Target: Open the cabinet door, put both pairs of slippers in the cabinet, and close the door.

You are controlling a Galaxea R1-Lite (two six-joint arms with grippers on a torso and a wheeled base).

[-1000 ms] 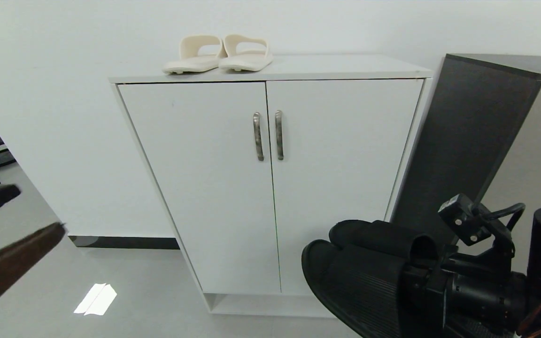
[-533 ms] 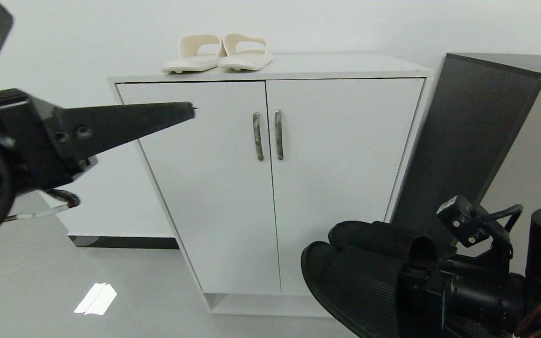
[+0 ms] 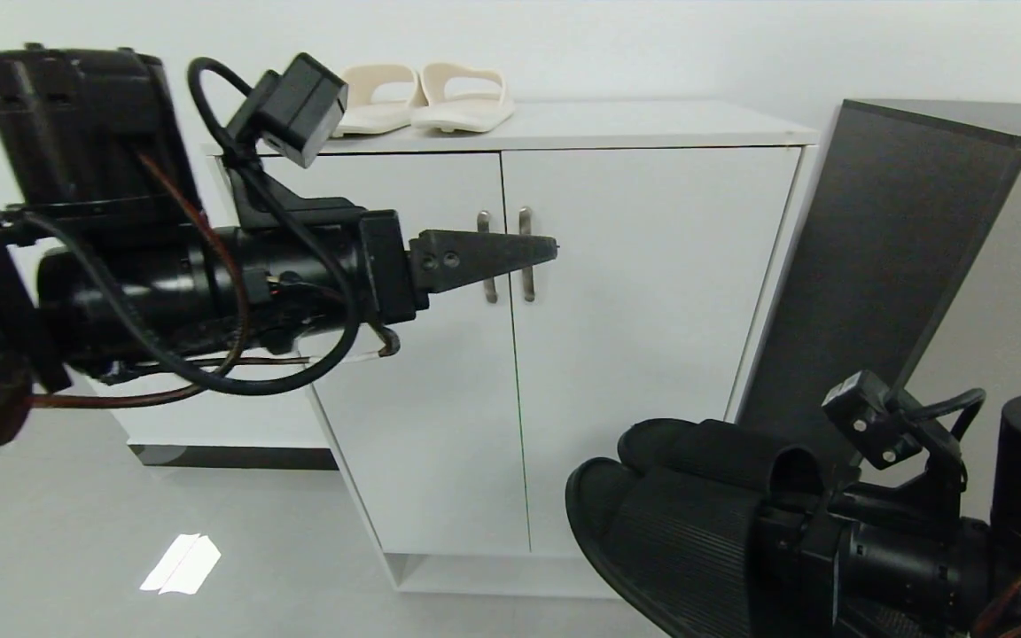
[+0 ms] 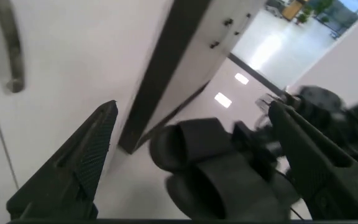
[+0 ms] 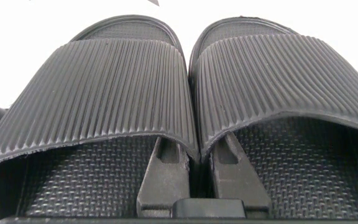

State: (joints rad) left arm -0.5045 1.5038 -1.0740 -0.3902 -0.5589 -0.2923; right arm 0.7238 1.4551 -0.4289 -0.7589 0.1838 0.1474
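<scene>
The left end effector (image 3: 550, 250), fingers wide apart, hangs level with the two handles (image 3: 526, 283) of the closed cabinet (image 3: 652, 292). The handles sit so close together that it may catch both or slip off. The right end effector (image 5: 197, 168) pinches the black slippers (image 3: 688, 505) low and near, before the right door, which could strike them when it swings open. The cream slippers (image 3: 422, 99) lie on top, far left.

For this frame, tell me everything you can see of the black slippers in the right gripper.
The black slippers are a pair of slides, rubber or foam by the look, each with a broad ribbed strap and a finely textured footbed. They lie side by side with inner edges touching, held off the floor in front of the lower part of the closed white cabinet. The right gripper has one finger under each strap, pinching the adjoining inner walls together.
</scene>
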